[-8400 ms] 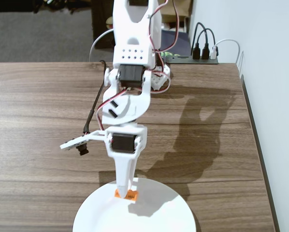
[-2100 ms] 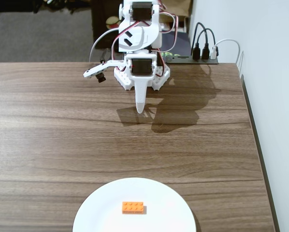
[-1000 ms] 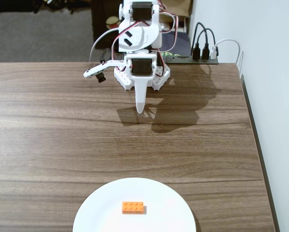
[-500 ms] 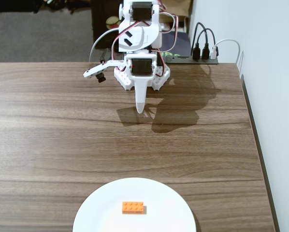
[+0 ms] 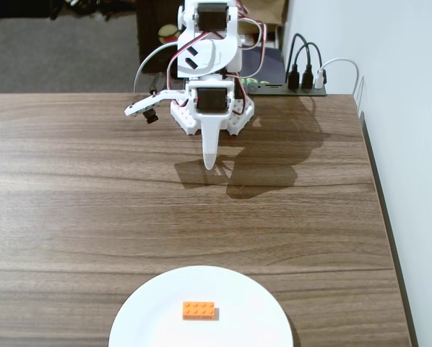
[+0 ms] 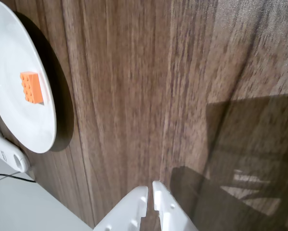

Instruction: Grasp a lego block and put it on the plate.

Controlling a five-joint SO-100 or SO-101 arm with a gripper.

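On the dark wood-grain table [image 5: 71,217], the orange lego block [image 5: 199,310] lies flat on the white plate [image 5: 144,318] — light, rigid, best pinched across its long sides. The gripper [image 6: 150,189] — clenched, empty — hangs well apart.

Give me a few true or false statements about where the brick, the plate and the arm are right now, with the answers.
1. The small orange studded plastic brick lies on the large white round plate. True.
2. The end effector is clamped on the brick. False: it is shut and empty, far from the plate, near the arm's base.
3. The plate sits at the table's near edge in the fixed view. True.
4. The brick stands on end. False: it lies flat, studs up.
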